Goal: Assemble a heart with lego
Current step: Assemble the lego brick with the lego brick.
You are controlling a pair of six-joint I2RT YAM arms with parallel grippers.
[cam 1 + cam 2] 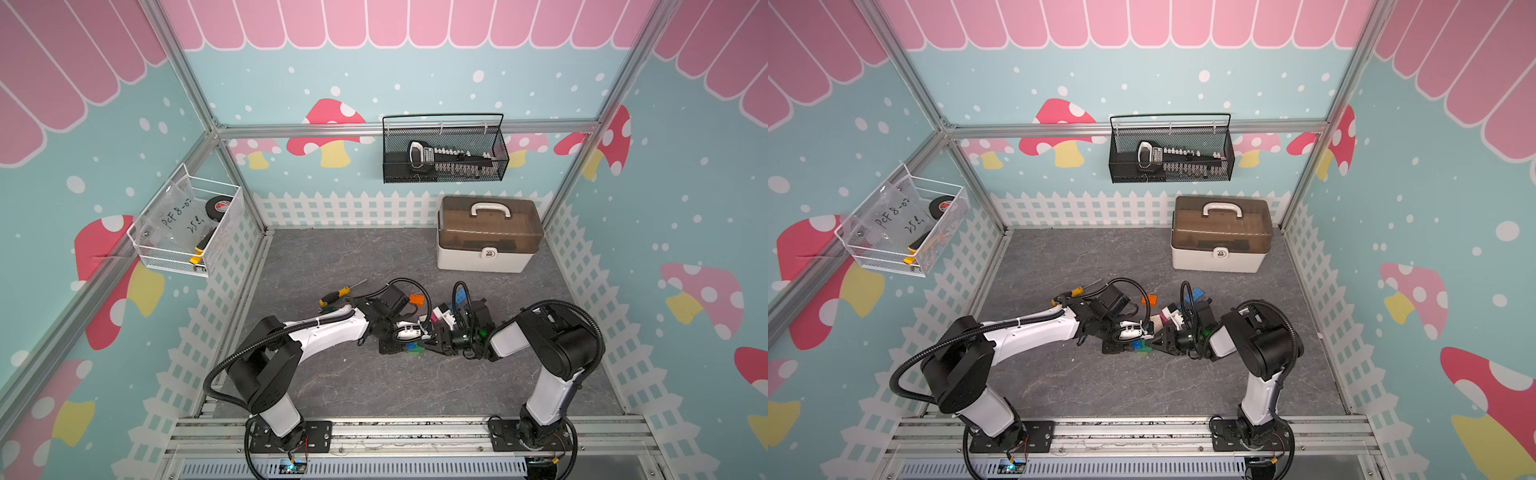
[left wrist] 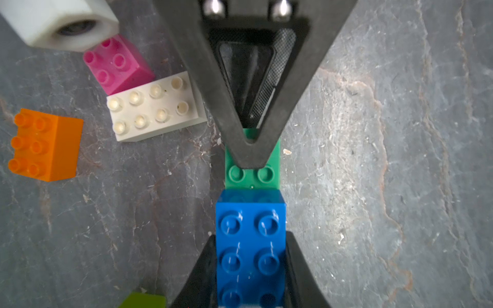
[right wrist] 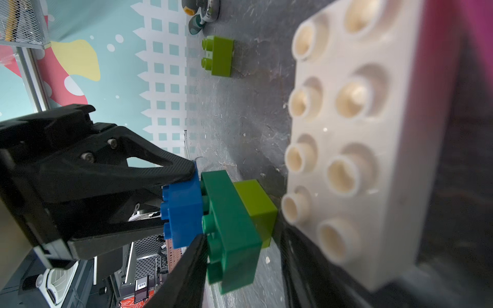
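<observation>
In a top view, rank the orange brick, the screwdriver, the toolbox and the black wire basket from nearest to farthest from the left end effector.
From the left end effector:
1. orange brick, just beyond it on the table.
2. screwdriver, beyond and to its left.
3. toolbox, back right of the table.
4. black wire basket, on the back wall.

Lego bricks, eight total
Blue, two: stacked blue brick, loose blue brick
Lime, two: stacked lime brick, loose lime brick
One each: orange brick, dark green brick, white brick, pink brick
Robot arms, two: left arm, right arm
Baskets, two: white basket, black basket
One storage box, one screwdriver, one tape roll
</observation>
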